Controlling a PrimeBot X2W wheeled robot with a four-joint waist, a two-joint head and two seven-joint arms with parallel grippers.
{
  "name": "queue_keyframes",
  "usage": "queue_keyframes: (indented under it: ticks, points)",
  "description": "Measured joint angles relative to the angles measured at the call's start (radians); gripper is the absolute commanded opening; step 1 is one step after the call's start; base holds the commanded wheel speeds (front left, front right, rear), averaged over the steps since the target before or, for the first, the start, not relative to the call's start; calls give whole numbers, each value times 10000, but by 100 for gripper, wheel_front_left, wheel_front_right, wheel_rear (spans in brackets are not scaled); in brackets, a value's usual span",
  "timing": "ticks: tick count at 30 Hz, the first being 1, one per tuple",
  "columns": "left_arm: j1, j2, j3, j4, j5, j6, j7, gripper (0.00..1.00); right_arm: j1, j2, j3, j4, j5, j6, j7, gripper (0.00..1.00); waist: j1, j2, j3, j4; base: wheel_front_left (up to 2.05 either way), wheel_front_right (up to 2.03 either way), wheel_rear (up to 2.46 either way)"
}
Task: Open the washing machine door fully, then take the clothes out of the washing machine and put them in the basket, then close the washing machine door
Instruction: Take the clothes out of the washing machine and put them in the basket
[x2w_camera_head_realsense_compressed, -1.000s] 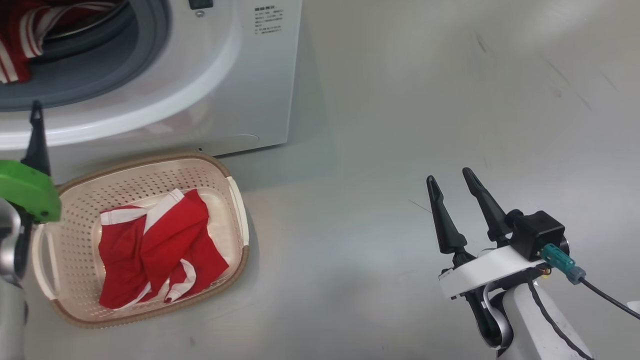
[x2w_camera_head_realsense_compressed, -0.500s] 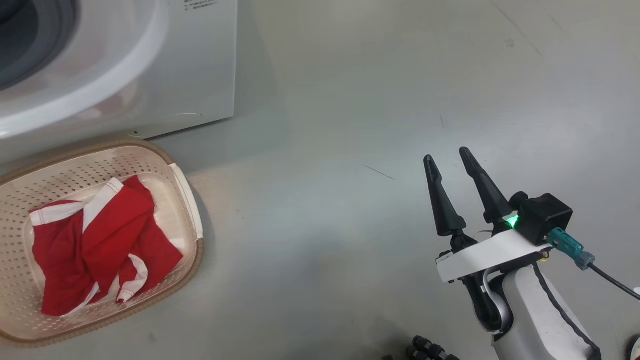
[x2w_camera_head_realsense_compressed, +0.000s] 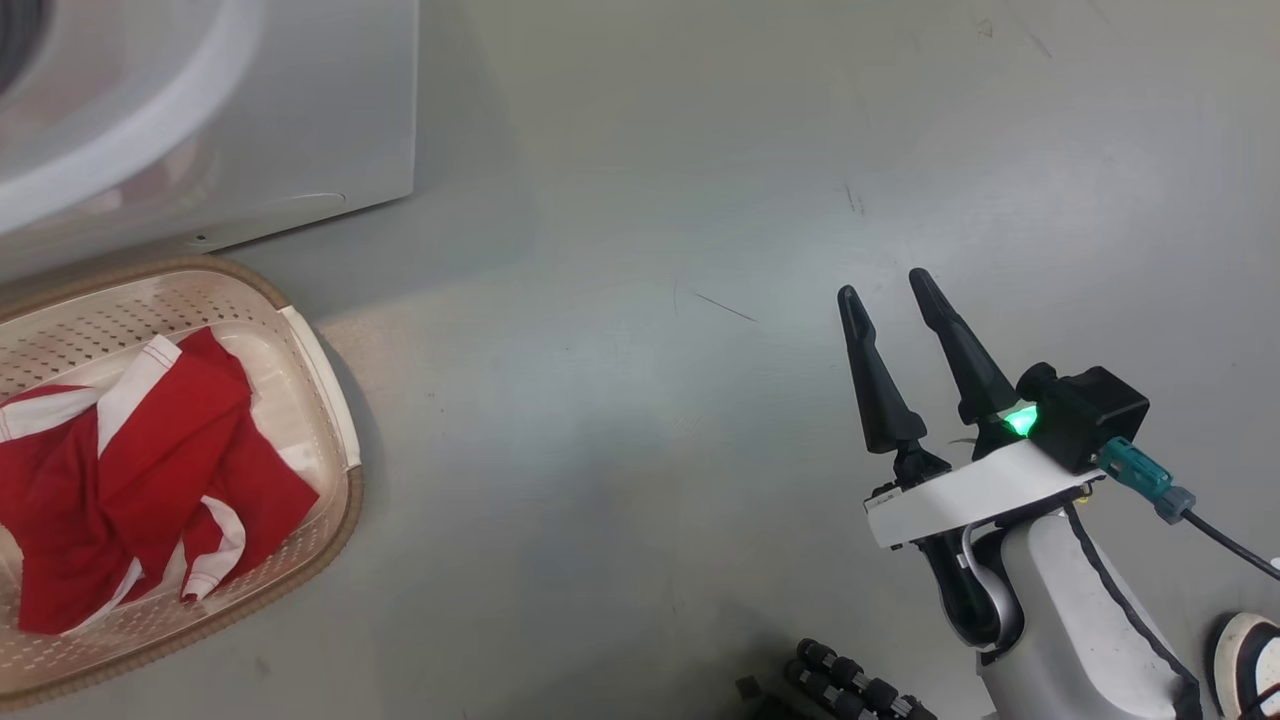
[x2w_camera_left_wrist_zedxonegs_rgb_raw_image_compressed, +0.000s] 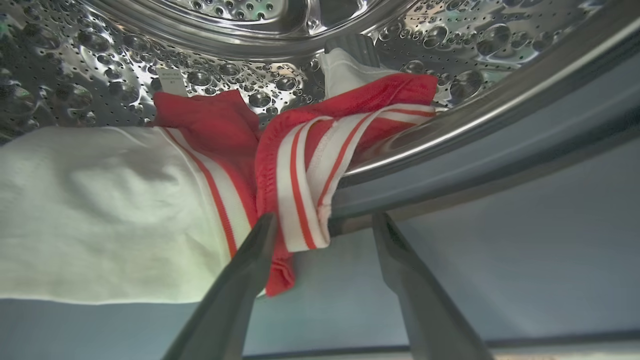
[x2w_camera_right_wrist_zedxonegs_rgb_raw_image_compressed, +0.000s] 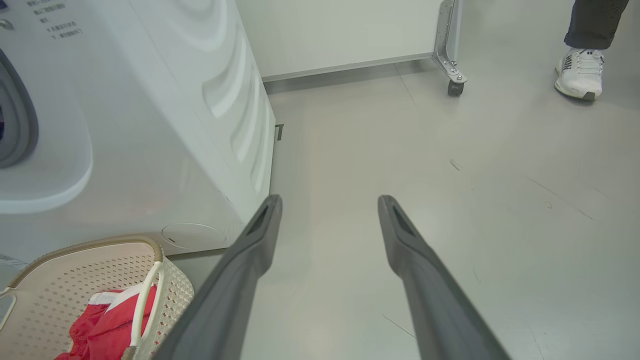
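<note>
The white washing machine (x2w_camera_head_realsense_compressed: 250, 110) stands at the upper left of the head view; its door is out of view. In the left wrist view my left gripper (x2w_camera_left_wrist_zedxonegs_rgb_raw_image_compressed: 325, 222) is open at the drum mouth, with a red, white-striped hem of the clothes (x2w_camera_left_wrist_zedxonegs_rgb_raw_image_compressed: 305, 180) hanging between its fingers over the grey gasket (x2w_camera_left_wrist_zedxonegs_rgb_raw_image_compressed: 500, 165). More red and white fabric (x2w_camera_left_wrist_zedxonegs_rgb_raw_image_compressed: 100, 210) lies in the steel drum (x2w_camera_left_wrist_zedxonegs_rgb_raw_image_compressed: 250, 30). The cream basket (x2w_camera_head_realsense_compressed: 330, 400) on the floor holds a red garment (x2w_camera_head_realsense_compressed: 130, 470). My right gripper (x2w_camera_head_realsense_compressed: 885, 290) hovers open and empty over the floor.
Grey floor (x2w_camera_head_realsense_compressed: 650, 200) stretches right of the machine. A person's white shoe (x2w_camera_right_wrist_zedxonegs_rgb_raw_image_compressed: 580, 72) stands at the far right, another shoe tip (x2w_camera_head_realsense_compressed: 1245, 660) near my right arm. A wheeled white cabinet (x2w_camera_right_wrist_zedxonegs_rgb_raw_image_compressed: 350, 35) stands behind the machine. Black ribbed cable (x2w_camera_head_realsense_compressed: 850, 685) lies by my base.
The head camera has swung right and down, so machine and basket slid left in its view and the left arm left the picture. The right gripper stays open and has barely moved.
</note>
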Motion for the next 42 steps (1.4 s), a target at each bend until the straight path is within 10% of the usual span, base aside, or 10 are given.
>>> queue_keyframes:
  ticks: [24, 25, 26, 28, 42]
  points:
    - [-829, 96, -8, 1337, 328, 420, -422, 100, -87, 12, 159, 102, 73, -2, 0, 100, -1, 0, 141, -48, 0, 0, 0]
    - [-831, 96, -4, 1398, 328, 420, -422, 92, -88, 12, 171, 102, 73, -2, 0, 100, -1, 0, 140, -48, 0, 0, 0]
    - [-832, 92, -10, 1463, 328, 420, -422, 46, -91, 12, 176, 100, 73, -2, 0, 100, -1, 0, 137, -49, 0, 0, 0]
    - [-838, 92, -10, 1590, 316, 422, -424, 0, -95, 12, 176, 98, 73, -4, 0, 100, -1, 0, 125, -51, 0, 0, 0]
    - [-971, -253, -61, 1987, 230, 405, -1517, 0, -134, 12, 109, 180, 59, -13, 0, 100, -1, 0, -210, 34, 0, 0, 0]
